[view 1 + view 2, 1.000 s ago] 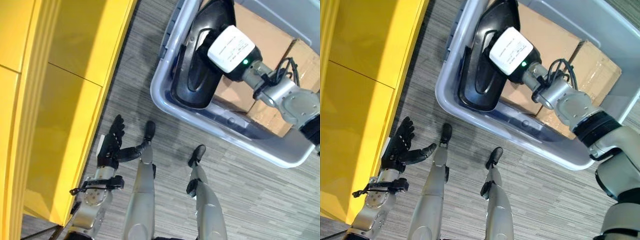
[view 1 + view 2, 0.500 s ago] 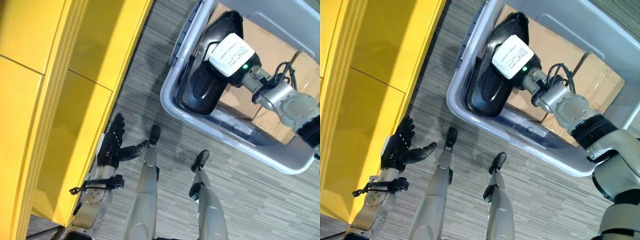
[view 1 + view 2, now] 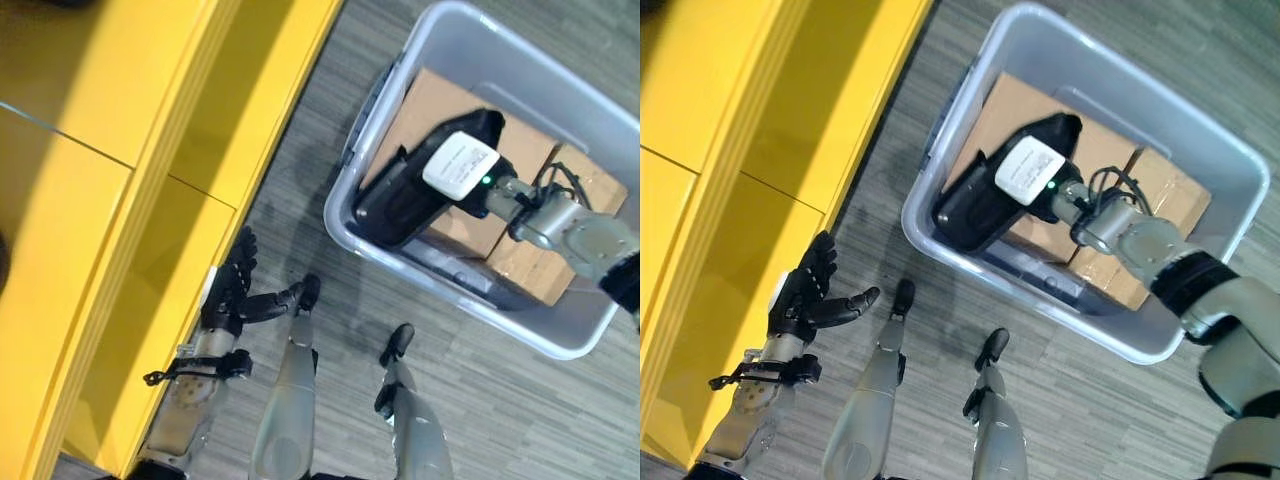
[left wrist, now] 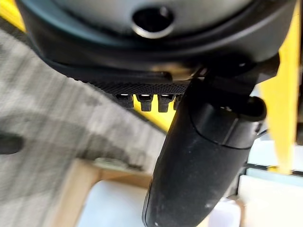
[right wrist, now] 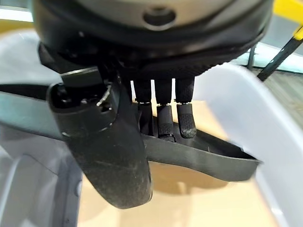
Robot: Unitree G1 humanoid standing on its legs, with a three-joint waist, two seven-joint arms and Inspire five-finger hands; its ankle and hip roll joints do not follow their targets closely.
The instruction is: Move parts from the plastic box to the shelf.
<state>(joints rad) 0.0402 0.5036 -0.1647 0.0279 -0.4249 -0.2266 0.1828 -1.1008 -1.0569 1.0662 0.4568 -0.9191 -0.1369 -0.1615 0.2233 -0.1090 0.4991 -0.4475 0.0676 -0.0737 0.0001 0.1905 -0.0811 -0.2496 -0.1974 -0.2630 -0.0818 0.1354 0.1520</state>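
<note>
The black part (image 3: pixel 985 205), a long curved moulded piece, sits inside the plastic box (image 3: pixel 1200 135), tilted up against the box's near-left wall with cardboard cartons (image 3: pixel 1160 180) under and behind it; the right robot hand (image 5: pixel 161 118) is on it, and its wrist view shows the fingers (image 5: pixel 185 125) curled over the part's thin edge with the thumb on the other side, so it is gripping the part; whether the part has left the cartons entirely I cannot tell, but it stands within the box's walls, so the lift-out is at most begun; the yellow shelf (image 3: pixel 150 150) runs along the robot's left side, across a strip of grey floor (image 3: pixel 290 170) from the box, and the edges of dark parts show on it; the left robot hand (image 3: pixel 808 295) hangs low beside the shelf's front, fingers straight and spread, thumb out, holding nothing; by my reading the task is under way: one part is grasped, others already lie on the shelf, and what remains is to raise this piece clear of the rim, carry it across to the shelf, set it down; whether more parts wait beneath the cartons cannot be made out.
</note>
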